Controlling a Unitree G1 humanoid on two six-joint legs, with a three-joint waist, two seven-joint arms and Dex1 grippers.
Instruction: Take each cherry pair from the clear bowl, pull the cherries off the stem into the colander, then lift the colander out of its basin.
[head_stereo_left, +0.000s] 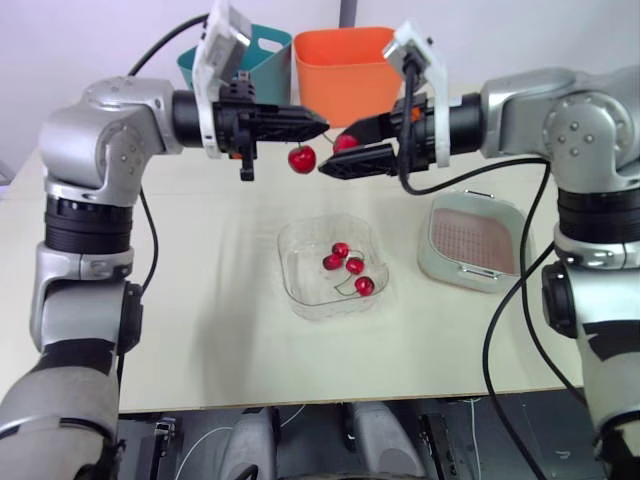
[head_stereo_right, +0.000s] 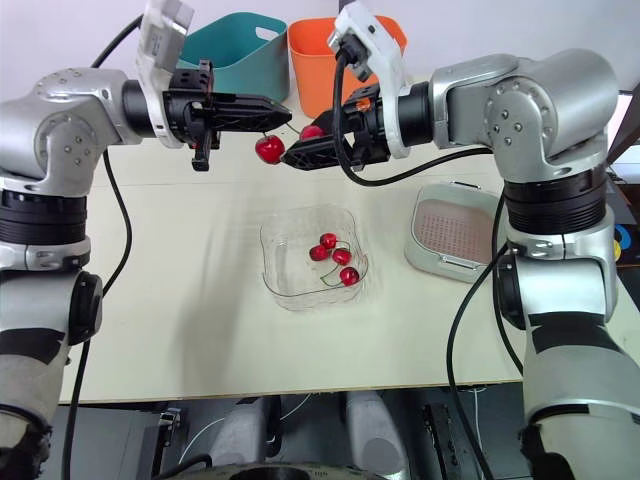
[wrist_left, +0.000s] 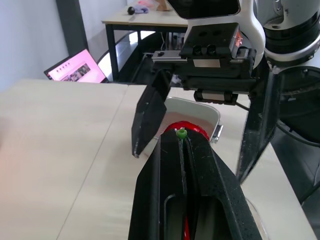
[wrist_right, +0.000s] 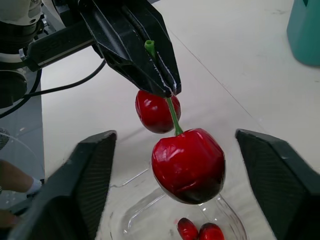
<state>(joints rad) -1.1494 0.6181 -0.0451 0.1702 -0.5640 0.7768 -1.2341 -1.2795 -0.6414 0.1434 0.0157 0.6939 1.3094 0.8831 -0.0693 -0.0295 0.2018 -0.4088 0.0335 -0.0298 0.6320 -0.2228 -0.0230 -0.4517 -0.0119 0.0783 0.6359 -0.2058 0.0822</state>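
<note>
Above the counter, behind the clear bowl, the two arms meet tip to tip, and I'd say the stem-pulling step is in hand. The colander sits in its basin off to the robot's right, well apart from where the claws meet. Four cherries lie in the bowl.

The left claw is clamped on the cherry pair at the stem joint. The right claw is spread wide with one cherry between its fingers, not touching it.

The stems run downward from the pinch, fruit at the bottom; the other cherry dangles below the left claw. The next move likely calls for closing on that fruit, tugging away along the stem, then carrying it over to the colander.
</note>
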